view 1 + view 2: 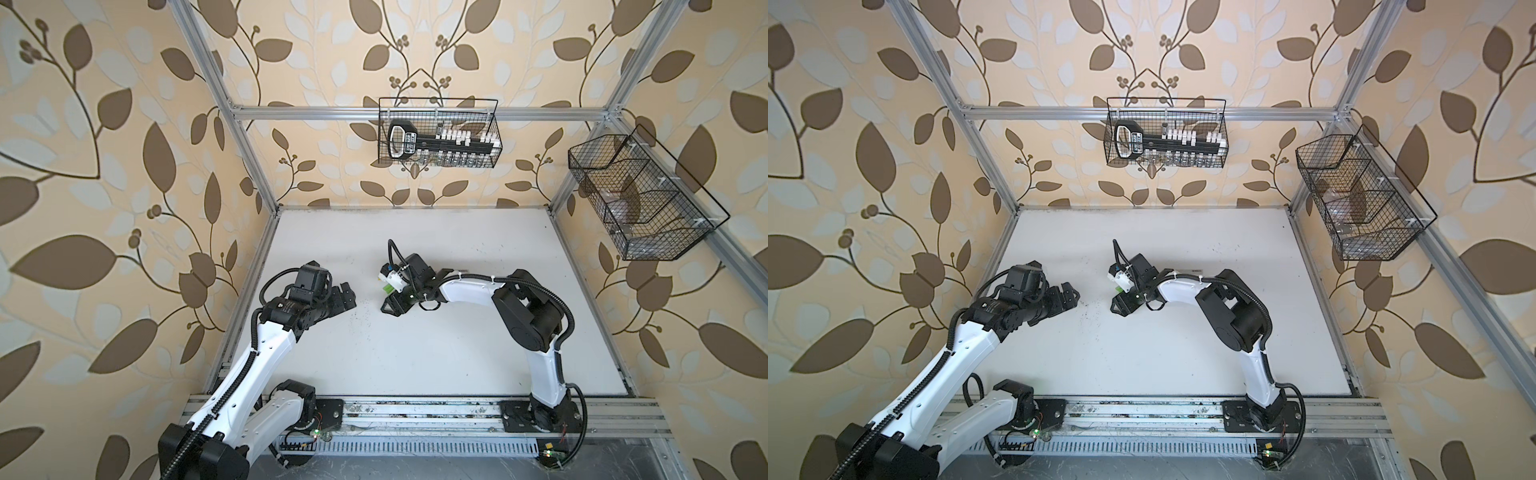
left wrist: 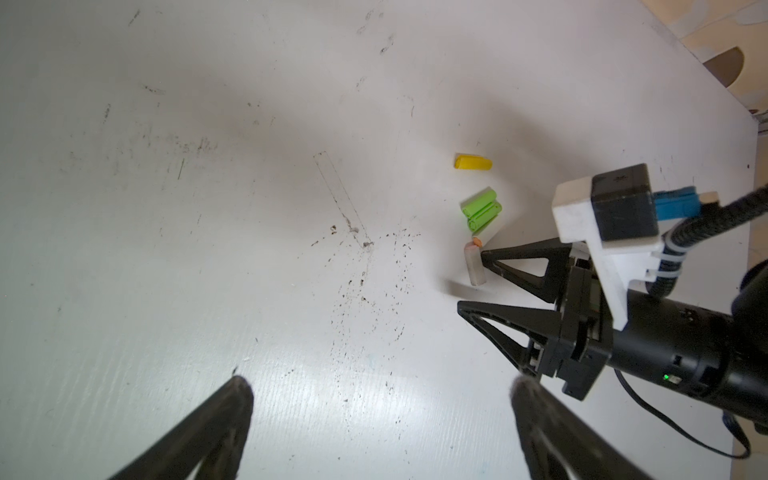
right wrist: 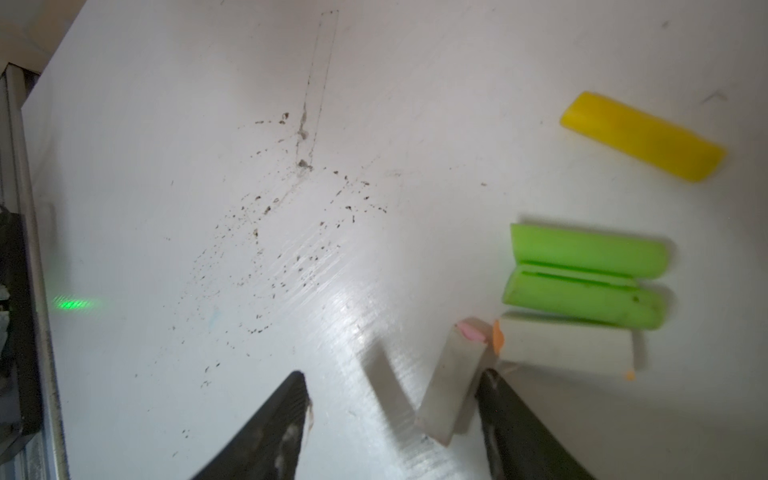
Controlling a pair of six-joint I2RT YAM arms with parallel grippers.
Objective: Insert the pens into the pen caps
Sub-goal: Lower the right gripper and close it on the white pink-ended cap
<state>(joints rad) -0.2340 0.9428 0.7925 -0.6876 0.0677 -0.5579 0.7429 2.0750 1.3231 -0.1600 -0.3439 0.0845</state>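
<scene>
So, where does the grey cap (image 3: 451, 382) lie against the right pincer (image 3: 393, 378)?
— Flat on the table (image 3: 166, 124), aslant between the two fingers. It touches one finger (image 3: 505, 411) along its side, and a clear gap parts it from the other.
— Then the pincer is pinching it?
— No. Its jaws stand apart, with only one of them on the cap.
— Which way does the cap point?
— Its pink end faces away from the pincer and comes just beside the orange end of a white piece (image 3: 565, 347).
— And the other caps?
— Two green caps (image 3: 586, 253) lie side by side, touching each other. The nearer one looks to touch the white piece on the side away from the pincer. The yellow cap (image 3: 642, 135) lies alone beyond them, well apart from the fingers.
— What do the top views give?
— In both top views the right arm (image 1: 465, 286) reaches to the middle of the table and hides the caps, save a sliver of green under its wrist camera (image 1: 395, 276).
— And the left pincer (image 2: 380, 382)?
— Spread wide, holding nothing, hovering over the scuffed table near the right pincer and facing it
</scene>
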